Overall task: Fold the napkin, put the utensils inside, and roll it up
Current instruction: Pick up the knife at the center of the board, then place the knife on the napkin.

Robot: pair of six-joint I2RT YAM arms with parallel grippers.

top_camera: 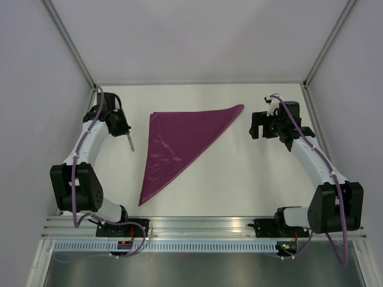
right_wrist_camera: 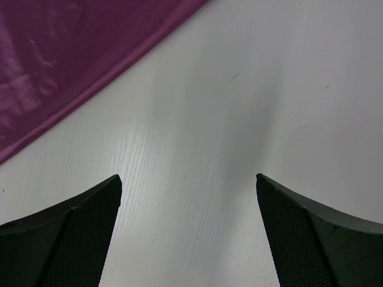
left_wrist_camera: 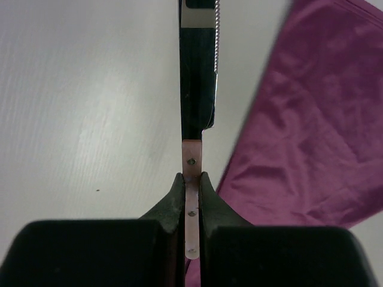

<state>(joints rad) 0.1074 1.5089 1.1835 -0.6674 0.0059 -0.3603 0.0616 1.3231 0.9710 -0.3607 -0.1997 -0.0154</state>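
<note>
Folding looks done: napkin (top_camera: pixel 179 143) lies as 1 triangle on the counter (top_camera: pixel 239 191). Left of it, left jaws pinch a knife (left_wrist_camera: pixel 197 89) by its handle; right of it, right jaws stand wide, empty. Next: set knife onto cloth

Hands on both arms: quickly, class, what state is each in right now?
Left hand: closed on a knife.
Right hand: open, holding nothing.

No readable text, labels, brands or numbers in any view. Tiny coloured spots on the left arm base (top_camera: pixel 124 240) and right arm base (top_camera: pixel 282 242): too small to make out.
</note>
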